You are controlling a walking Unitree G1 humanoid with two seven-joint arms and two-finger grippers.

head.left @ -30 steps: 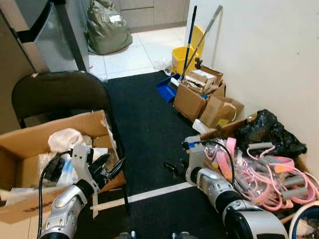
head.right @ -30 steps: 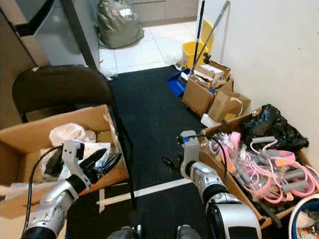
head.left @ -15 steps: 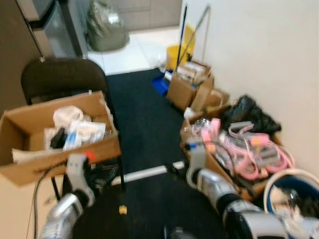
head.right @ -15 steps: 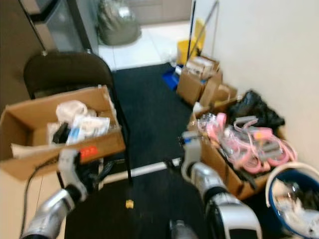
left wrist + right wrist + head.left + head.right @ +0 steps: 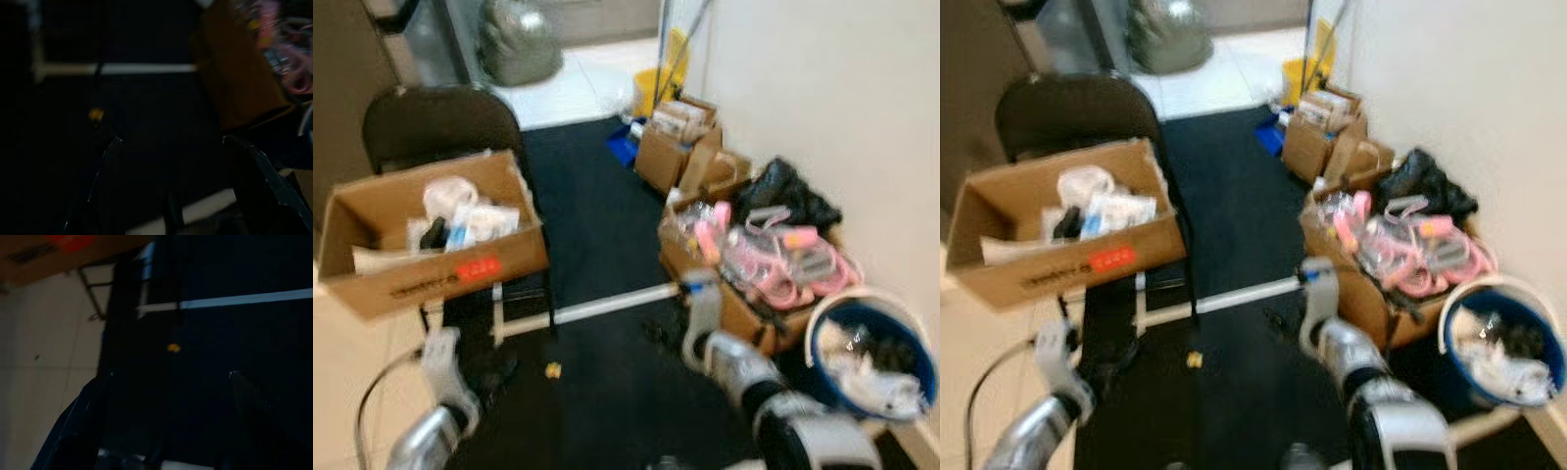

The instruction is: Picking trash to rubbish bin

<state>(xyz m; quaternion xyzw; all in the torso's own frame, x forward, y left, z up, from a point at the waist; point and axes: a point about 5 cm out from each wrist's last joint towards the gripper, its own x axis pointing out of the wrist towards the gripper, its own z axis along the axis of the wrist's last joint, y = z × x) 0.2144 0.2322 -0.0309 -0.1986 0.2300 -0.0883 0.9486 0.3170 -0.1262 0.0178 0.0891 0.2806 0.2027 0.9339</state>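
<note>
While both sets of jaws stand wide apart and hold nothing, as the two wrist views show me, I take the small yellow scrap (image 5: 552, 370) on the dark carpet (image 5: 597, 235) as my landmark. The left gripper (image 5: 171, 171) hangs low just to the scrap's left. The right gripper (image 5: 166, 406) hangs a little to its right, nearer the box of pink tangled cords (image 5: 773, 264).

I judge the scrap to be light and probably soft or crumpled, like a bit of wrapper. It is too small and blurred to be sure. It lies flat on the carpet, so I would pinch it from above across its short side, with the fingertips pressed into the pile.

The blue bin (image 5: 871, 357), already holding white rubbish, stands well to the scrap's right, by the wall. Behind the scrap runs a white strip (image 5: 597, 308) across the floor. Beyond that to the left, a cardboard box (image 5: 431, 269) rests on a black chair (image 5: 440, 117). The box carries a red label (image 5: 470, 268) and a line of dark print, neither legible through the blur.
</note>
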